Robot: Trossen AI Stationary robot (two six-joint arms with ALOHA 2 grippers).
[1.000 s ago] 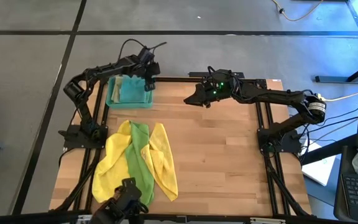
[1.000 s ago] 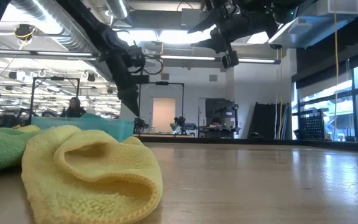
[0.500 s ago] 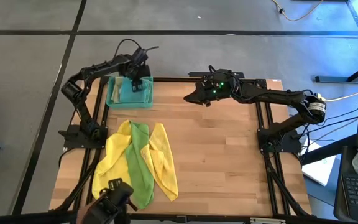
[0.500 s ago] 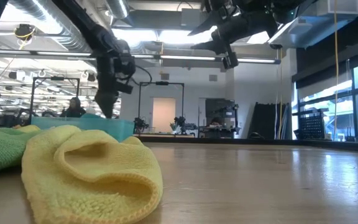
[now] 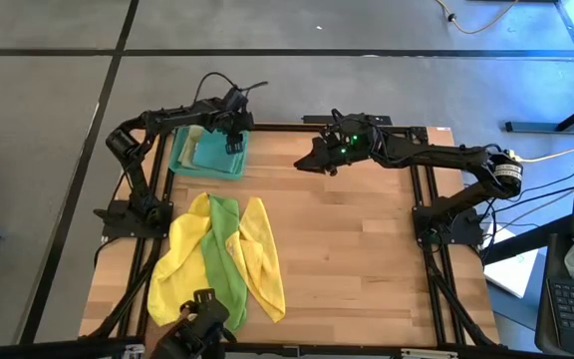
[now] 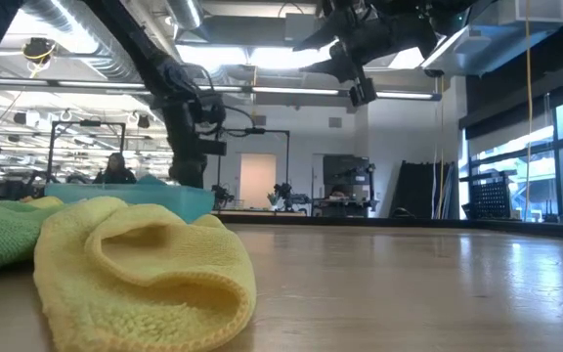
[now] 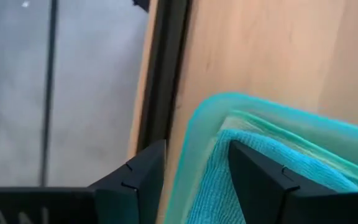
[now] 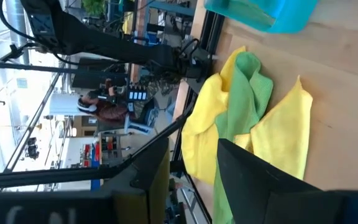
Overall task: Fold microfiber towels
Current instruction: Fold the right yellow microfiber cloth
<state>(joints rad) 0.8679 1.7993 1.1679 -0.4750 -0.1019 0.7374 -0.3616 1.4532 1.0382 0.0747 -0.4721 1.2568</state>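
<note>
Your left gripper (image 5: 233,143) hangs over the far right corner of the teal tray (image 5: 179,163) at the table's far left, and in its wrist view the two dark fingers (image 7: 263,177) stand apart, one outside the tray's rim and one over the teal towel (image 7: 253,174) lying inside it; nothing is pinched. Beside that cloth in the tray lies the pale olive-green towel (image 5: 186,144). Your right gripper (image 5: 316,158) waits raised over the far middle of the table, fingers parted and holding nothing. The other three cloths lie in a loose heap at the near left: the bright green towel (image 5: 226,257) down the middle, with the two yellow towels (image 5: 180,257) on either side of it and partly under it. Expect all of these to be light, limp and clingy, so a single pinch will probably drag a whole cloth up in a droop, and overlapping layers may come along with it. Take each one by a corner or a hemmed edge, not the bunched middle. The tray is rigid and sits close to the table's far left edge and the frame rail, so a snagged cloth could shift it; lift straight up before you carry sideways. Bare wood across the middle and right of the table (image 5: 367,259) gives you the widest room to spread and fold.
</note>
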